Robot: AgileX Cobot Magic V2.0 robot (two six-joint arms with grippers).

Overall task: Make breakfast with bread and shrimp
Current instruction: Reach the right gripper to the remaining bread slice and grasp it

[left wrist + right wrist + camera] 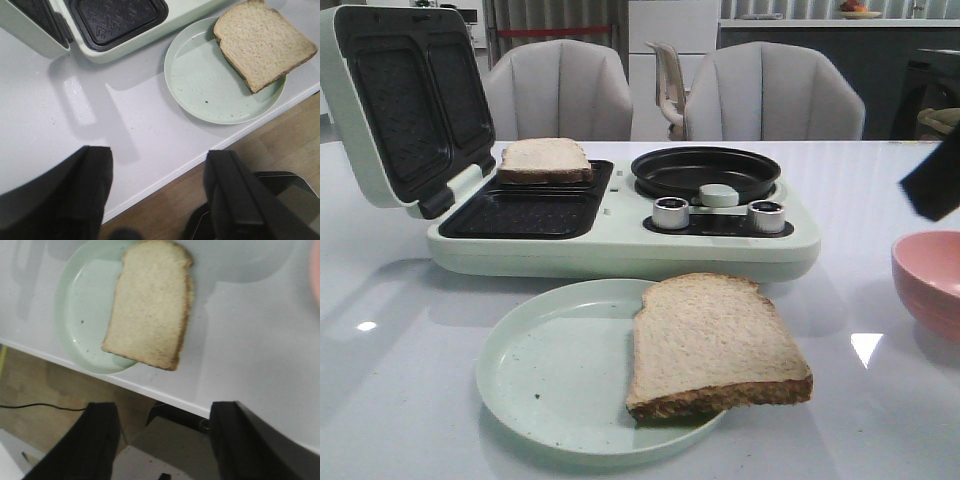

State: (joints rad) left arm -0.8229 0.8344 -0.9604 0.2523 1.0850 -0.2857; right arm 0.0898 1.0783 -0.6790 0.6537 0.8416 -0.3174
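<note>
One slice of bread point(715, 345) lies on the right half of a pale green plate point(550, 380), overhanging its rim. A second bread slice point(545, 160) sits in the rear compartment of the open sandwich maker point(620, 245). The shrimp is out of view. My left gripper point(160, 195) hangs open and empty over the table's front edge, short of the plate point(200, 85) and its bread point(262, 42). My right gripper point(165, 440) is also open and empty, off the front edge, near the bread point(150, 305) on the plate point(80, 310).
The maker's lid point(405, 100) stands open at the left, and a black round pan point(705, 172) sits on its right half behind two knobs. A pink bowl point(930, 280) stands at the right edge, its inside partly visible. A dark part of my right arm point(932, 185) hangs above it.
</note>
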